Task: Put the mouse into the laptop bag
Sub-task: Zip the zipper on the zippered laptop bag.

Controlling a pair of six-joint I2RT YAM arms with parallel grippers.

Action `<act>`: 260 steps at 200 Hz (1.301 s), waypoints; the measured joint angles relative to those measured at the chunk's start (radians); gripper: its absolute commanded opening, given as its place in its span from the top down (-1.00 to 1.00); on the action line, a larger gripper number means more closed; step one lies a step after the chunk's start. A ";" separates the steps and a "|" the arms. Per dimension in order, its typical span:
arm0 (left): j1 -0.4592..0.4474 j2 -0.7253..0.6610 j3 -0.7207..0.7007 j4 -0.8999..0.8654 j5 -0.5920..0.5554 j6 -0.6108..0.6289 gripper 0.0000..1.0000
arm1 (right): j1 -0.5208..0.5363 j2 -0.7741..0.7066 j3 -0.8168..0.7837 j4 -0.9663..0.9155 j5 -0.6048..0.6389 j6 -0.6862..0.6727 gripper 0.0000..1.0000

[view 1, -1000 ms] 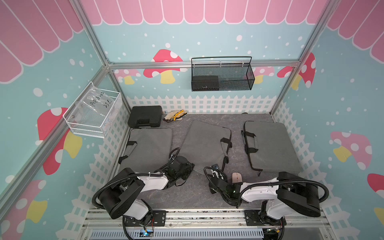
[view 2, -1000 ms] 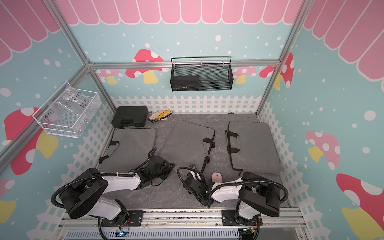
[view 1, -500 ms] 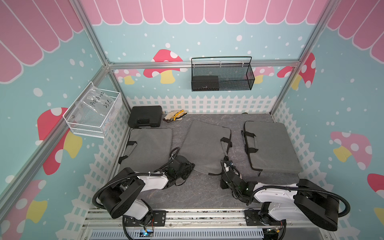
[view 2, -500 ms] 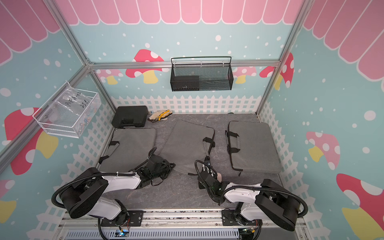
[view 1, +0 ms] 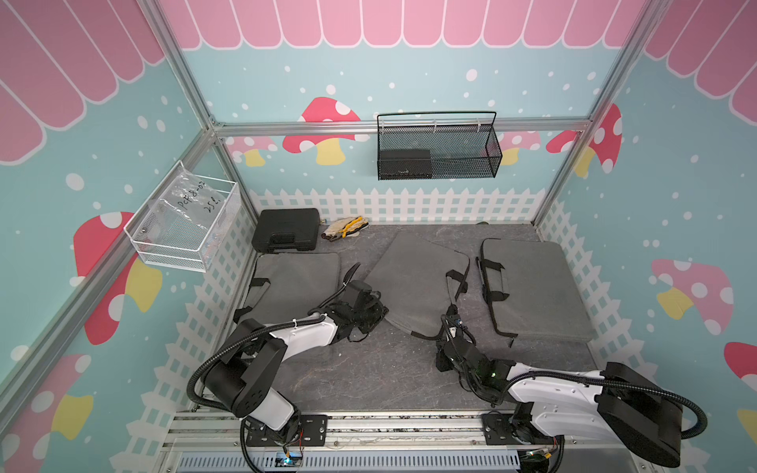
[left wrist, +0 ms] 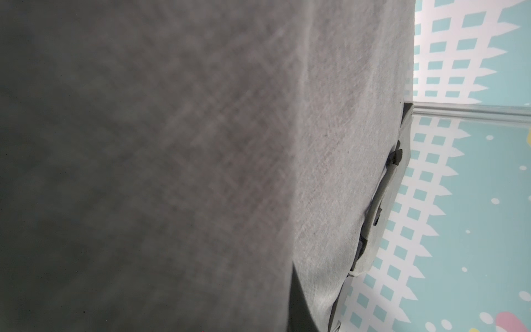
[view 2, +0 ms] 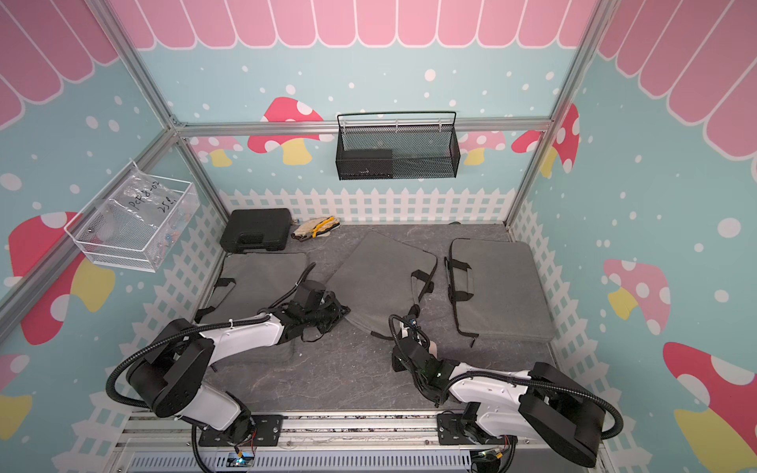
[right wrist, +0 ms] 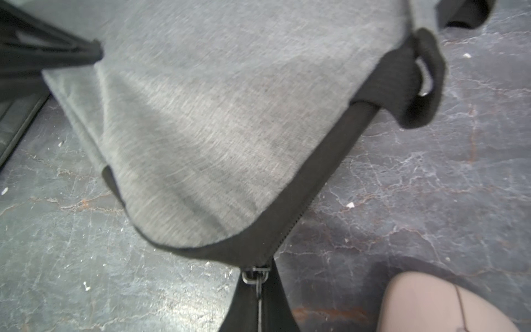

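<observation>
Woven grey laptop bag [right wrist: 201, 129]; smooth rounded beige mouse [right wrist: 431, 304] beside.

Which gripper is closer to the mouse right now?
Right. The right gripper is shut on the middle bag's zipper pull, with the mouse just beside it. The left gripper is at that bag's left edge, farther off.
</observation>
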 measured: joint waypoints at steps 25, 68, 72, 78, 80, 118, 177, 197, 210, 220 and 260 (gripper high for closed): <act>0.035 0.055 0.040 -0.034 0.050 0.049 0.71 | 0.042 0.082 0.032 0.001 0.005 -0.007 1.00; 0.078 0.022 -0.040 -0.002 0.030 0.047 -0.28 | 0.055 0.301 0.166 0.042 -0.022 -0.058 1.00; 0.077 0.013 -0.047 0.001 0.030 0.051 -0.31 | 0.055 0.318 0.180 0.045 -0.024 -0.063 1.00; 0.072 0.000 -0.058 0.006 0.029 0.048 -0.32 | 0.055 0.339 0.199 0.049 -0.029 -0.071 1.00; 0.071 -0.005 -0.061 0.010 0.027 0.045 -0.32 | 0.055 0.346 0.205 0.051 -0.029 -0.074 1.00; -0.050 -0.104 -0.124 0.068 -0.014 -0.005 -0.32 | 0.055 0.428 0.283 0.074 -0.075 -0.112 1.00; -0.209 -0.188 -0.209 0.126 -0.139 -0.126 -0.31 | 0.081 0.463 0.315 0.112 -0.122 -0.130 1.00; -0.209 -0.189 -0.246 0.160 -0.158 -0.159 -0.31 | 0.097 0.481 0.333 0.116 -0.130 -0.131 1.00; -0.209 -0.189 -0.265 0.164 -0.171 -0.176 -0.31 | 0.108 0.493 0.349 0.120 -0.136 -0.131 1.00; -0.210 -0.189 -0.274 0.164 -0.182 -0.189 -0.31 | 0.115 0.498 0.358 0.126 -0.137 -0.131 1.00; -0.210 -0.179 -0.296 0.197 -0.201 -0.226 -0.32 | 0.137 0.506 0.373 0.143 -0.137 -0.130 1.00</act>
